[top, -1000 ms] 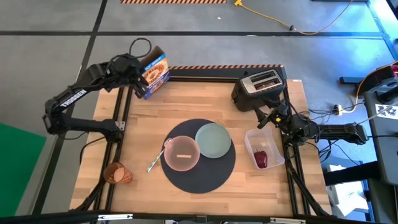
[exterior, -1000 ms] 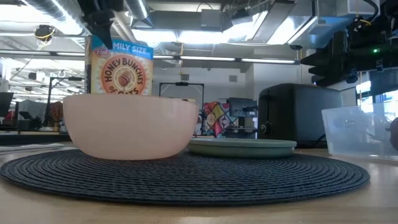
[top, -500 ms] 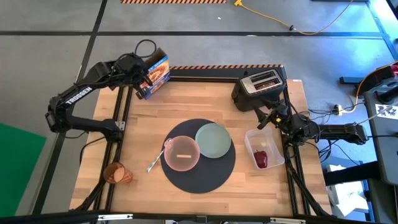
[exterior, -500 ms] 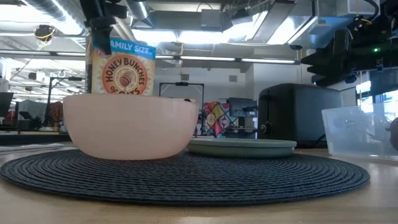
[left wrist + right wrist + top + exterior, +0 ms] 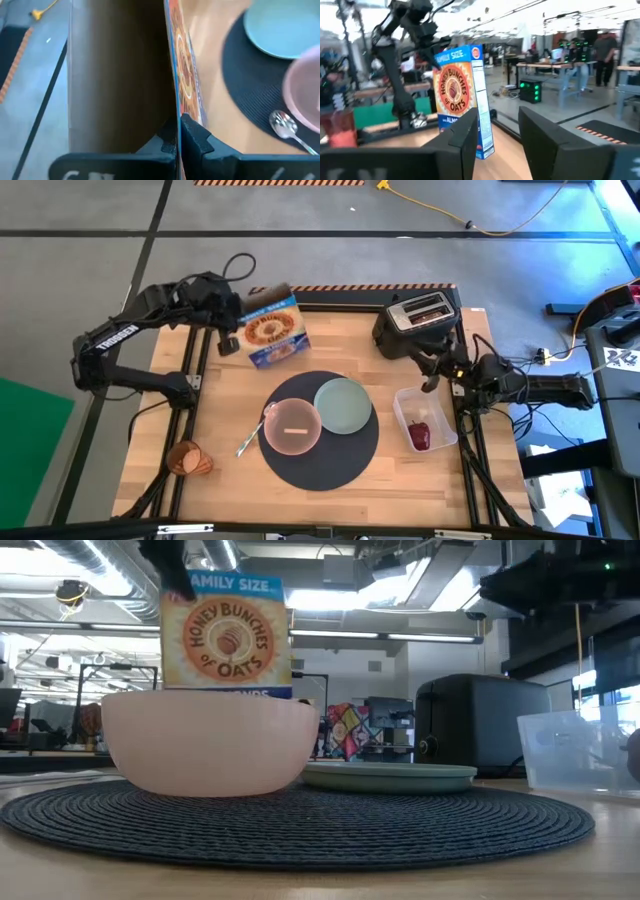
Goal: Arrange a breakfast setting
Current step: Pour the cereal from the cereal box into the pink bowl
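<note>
A Honey Bunches of Oats cereal box [image 5: 275, 328] hangs tilted over the table's far left part, with my left gripper [image 5: 236, 330] shut on its top. The round dark-grey mat [image 5: 322, 448] lies mid-table. It carries the pink bowl [image 5: 292, 427] and the pale-green plate [image 5: 343, 406], and the metal spoon [image 5: 252, 435] rests against its left rim. A small amber cup [image 5: 188, 459] lies at the near left. The red fruit [image 5: 420, 434] sits in a clear tub [image 5: 437, 405]. My right gripper [image 5: 497, 150] stands open between the tub and the toaster [image 5: 420, 320]. My left gripper pinches a thin cardboard edge [image 5: 172, 107] at the box's top, near one upper corner [image 5: 180, 585], between its two shut fingers [image 5: 196, 137]. Plain brown card shows on one side of the edge and the printed front on the other. The box hangs tilted; whether its bottom touches the table I cannot tell.
The black toaster stands at the far right corner, with the clear tub just nearer along the right edge. A black frame [image 5: 200, 350] runs round the table. Bare wood [image 5: 225, 405] lies between the box, the mat and the cup.
My left gripper has carried the cereal box from the far left corner in over the table, toward the mat and the near edge. The box has turned so its printed front now faces the near side and upward. My right gripper has risen a little beside the toaster.
</note>
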`<state>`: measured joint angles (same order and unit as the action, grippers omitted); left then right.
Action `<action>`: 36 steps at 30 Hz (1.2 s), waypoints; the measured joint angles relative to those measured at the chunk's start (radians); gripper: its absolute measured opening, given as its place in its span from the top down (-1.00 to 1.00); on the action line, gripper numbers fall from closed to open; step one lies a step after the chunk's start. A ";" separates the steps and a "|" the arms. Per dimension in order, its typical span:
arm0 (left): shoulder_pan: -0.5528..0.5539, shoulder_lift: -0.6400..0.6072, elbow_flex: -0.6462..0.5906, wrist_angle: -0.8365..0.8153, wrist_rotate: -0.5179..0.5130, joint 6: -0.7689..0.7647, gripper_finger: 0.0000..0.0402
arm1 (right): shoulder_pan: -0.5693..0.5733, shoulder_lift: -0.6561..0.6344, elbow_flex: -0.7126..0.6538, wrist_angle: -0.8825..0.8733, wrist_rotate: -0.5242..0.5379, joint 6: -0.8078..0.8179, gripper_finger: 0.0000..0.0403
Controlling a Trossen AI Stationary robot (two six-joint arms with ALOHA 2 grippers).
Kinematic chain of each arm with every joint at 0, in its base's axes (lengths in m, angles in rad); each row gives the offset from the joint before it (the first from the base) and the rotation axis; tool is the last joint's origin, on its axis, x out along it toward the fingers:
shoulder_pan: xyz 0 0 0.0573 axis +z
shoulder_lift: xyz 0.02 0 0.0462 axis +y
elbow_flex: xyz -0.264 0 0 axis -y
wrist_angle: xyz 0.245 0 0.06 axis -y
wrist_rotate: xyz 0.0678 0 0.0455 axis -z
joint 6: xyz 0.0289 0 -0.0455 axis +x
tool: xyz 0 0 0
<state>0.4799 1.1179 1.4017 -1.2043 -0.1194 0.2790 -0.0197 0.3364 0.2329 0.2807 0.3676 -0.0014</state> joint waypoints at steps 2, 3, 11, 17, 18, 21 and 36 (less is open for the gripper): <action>-0.028 0.000 0.000 -0.001 0.010 0.028 1.00 | 0.000 0.068 0.040 0.000 -0.022 -0.004 0.33; -0.042 0.000 0.000 0.002 0.010 0.040 1.00 | 0.000 0.112 0.063 0.004 -0.023 -0.005 0.30; -0.141 0.002 0.000 0.127 0.009 0.112 1.00 | 0.000 0.511 0.230 0.027 0.041 -0.045 -0.25; -0.184 0.002 0.000 0.139 0.015 0.124 1.00 | 0.000 0.736 0.348 0.032 0.078 -0.059 -0.73; -0.190 0.002 0.000 0.143 0.024 0.124 1.00 | -0.001 0.770 0.368 0.037 0.063 -0.059 -0.80; -0.209 0.002 0.000 0.177 0.064 0.135 1.00 | -0.022 0.862 0.430 0.039 -0.005 -0.059 -0.95; -0.290 0.002 0.000 0.268 0.077 0.213 1.00 | -0.159 0.994 0.552 0.030 -0.408 -0.055 -0.97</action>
<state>0.1899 1.1202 1.4021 -0.9364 -0.0422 0.4922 -0.1788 1.3300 0.7845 0.3109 -0.0402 -0.0564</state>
